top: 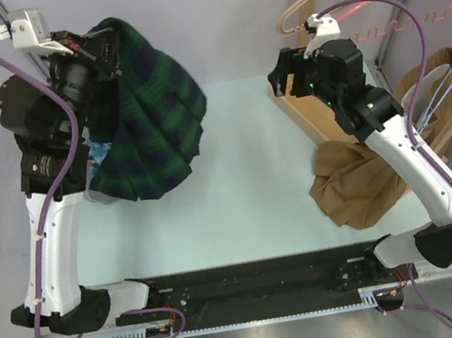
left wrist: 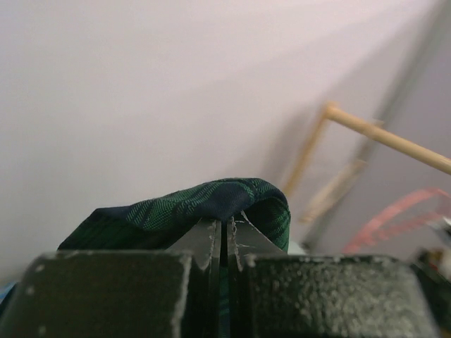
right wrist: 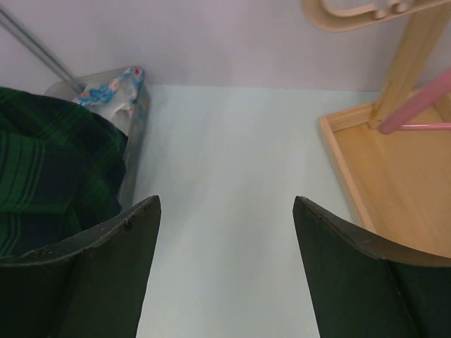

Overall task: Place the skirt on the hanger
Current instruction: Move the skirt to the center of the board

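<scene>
skirt (top: 151, 112): woven plaid cloth, matt, soft folds. left jaws: black, rough grainy faces. desk (top: 247, 191): pale, smooth, matt. rack (right wrist: 412, 56): light wood, smooth. pink hanger (right wrist: 416, 127): looks plastic, smooth. tan garment (top: 355, 186): matt cloth, crumpled. arm shells (top: 52, 241): white glossy plastic.

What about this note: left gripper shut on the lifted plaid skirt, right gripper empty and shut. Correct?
Not quite. The right gripper is empty but open, as the right wrist view shows. The left gripper is shut on the lifted plaid skirt.
</scene>
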Controlling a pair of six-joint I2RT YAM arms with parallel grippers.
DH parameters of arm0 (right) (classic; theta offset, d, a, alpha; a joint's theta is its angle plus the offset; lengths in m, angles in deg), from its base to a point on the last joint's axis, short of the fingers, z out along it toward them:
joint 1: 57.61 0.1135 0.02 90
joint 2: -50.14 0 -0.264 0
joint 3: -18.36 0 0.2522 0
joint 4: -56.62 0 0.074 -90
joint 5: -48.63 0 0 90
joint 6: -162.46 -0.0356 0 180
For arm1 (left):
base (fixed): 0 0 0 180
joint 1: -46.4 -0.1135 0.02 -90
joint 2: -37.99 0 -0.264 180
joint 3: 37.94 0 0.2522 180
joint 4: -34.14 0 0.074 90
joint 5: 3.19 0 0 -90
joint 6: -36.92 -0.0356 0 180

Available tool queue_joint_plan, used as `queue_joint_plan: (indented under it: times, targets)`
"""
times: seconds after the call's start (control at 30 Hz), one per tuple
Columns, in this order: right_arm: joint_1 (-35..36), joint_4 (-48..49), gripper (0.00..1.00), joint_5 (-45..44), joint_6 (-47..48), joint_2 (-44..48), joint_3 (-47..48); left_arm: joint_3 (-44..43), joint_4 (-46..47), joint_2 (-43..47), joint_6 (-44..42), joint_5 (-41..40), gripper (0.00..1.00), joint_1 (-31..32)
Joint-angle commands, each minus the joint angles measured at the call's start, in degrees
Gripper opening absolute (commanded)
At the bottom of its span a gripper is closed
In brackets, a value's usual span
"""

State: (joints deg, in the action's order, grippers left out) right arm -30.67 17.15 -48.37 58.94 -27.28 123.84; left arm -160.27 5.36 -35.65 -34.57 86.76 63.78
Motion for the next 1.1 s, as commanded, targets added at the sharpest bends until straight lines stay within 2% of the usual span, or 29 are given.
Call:
queue_joint_plan:
  times: [0.0, 0.03, 0.13, 0.23, 0.27, 0.33, 0.37, 0.4, 0.43, 0.47, 0.5, 0.57, 0.6, 0.67, 0.7, 0.8, 0.87, 0.93, 0.97, 1.07]
  targets:
    - [-1.8, 0.3, 0.81, -1.3, -1.9, 3.2, 0.2, -5.3, 9.6, -1.3, -0.9, 30.6, 0.00, 0.3]
    - [-2.1, 0.1, 0.81, -1.5, -2.0, 3.5, 0.2, -5.6, 10.2, -1.8, -0.5, 37.7, 0.00, 0.3]
    - [-2.6, -0.8, 0.81, -2.9, -2.7, 4.6, 0.4, -3.0, 10.9, -2.6, -0.9, 49.4, 0.00, 1.3]
    - [-3.9, -2.1, 0.81, -3.6, -3.8, 5.9, 0.7, 4.8, 8.5, -0.8, -4.9, 57.0, 0.00, 3.6]
    - [-4.2, -2.5, 0.81, -3.5, -4.0, 6.2, 0.7, 7.6, 7.0, 1.1, -6.7, 57.2, 0.00, 5.4]
    - [-5.1, -4.2, 0.81, -2.6, -4.1, 6.9, 1.2, 18.4, 5.9, 3.7, -10.4, 54.0, 0.08, 8.3]
    - [-5.6, -5.1, 0.82, -2.4, -4.1, 7.0, 1.4, 22.8, 6.5, 4.8, -11.0, 49.9, 0.08, 9.2]
    - [-5.7, -6.0, 0.82, -2.1, -4.1, 7.2, 1.6, 31.3, 7.3, 7.2, -10.9, 46.8, 0.10, 10.2]
    - [-5.9, -7.8, 0.83, -1.9, -4.0, 7.6, 2.1, 35.4, 9.6, 7.9, -10.2, 44.8, 0.22, 11.8]
    - [-6.0, -8.6, 0.83, -1.3, -3.8, 7.5, 2.2, 39.3, 11.0, 8.3, -9.8, 42.8, 0.42, 12.5]
    - [-6.1, -10.0, 0.84, -1.2, -3.6, 7.6, 2.2, 45.7, 11.2, 8.8, -9.7, 40.6, 0.66, 13.5]
    - [-6.1, -11.1, 0.84, -0.8, -3.4, 7.7, 2.0, 51.8, 10.6, 8.6, -9.7, 33.1, 0.73, 16.4]
    - [-6.0, -12.4, 0.85, -0.6, -3.4, 7.6, 2.1, 53.1, 10.0, 8.7, -8.9, 30.1, 0.83, 16.8]
    - [-6.1, -13.5, 0.85, 1.8, -2.9, 7.5, 1.7, 56.2, 9.1, 9.5, -7.8, 22.9, 0.84, 16.9]
    - [-6.1, -14.5, 0.85, 3.5, -2.5, 7.3, 1.5, 57.0, 9.0, 10.1, -7.2, 14.9, 0.84, 16.9]
    - [-4.3, -17.3, 0.85, 10.9, 0.9, 6.0, 0.7, 59.1, 9.3, 12.6, -6.8, 4.5, 0.87, 16.6]
    - [0.8, -19.0, 0.87, 9.9, 3.5, 4.1, 0.0, 60.0, 9.7, 14.0, -6.0, 0.5, 0.89, 16.0]
    - [5.0, -21.1, 0.88, 8.3, 4.6, 2.0, -0.8, 60.2, 9.8, 13.9, -4.0, 0.1, 0.89, 14.4]
    - [8.7, -21.6, 0.89, 4.6, 4.1, 1.1, -1.2, 60.1, 9.2, 12.6, -3.0, -1.9, 0.89, 13.6]
    - [13.9, -23.1, 0.90, 1.5, 2.2, -2.6, -2.1, 59.4, 5.9, 6.9, 0.1, -2.2, 0.88, 10.6]
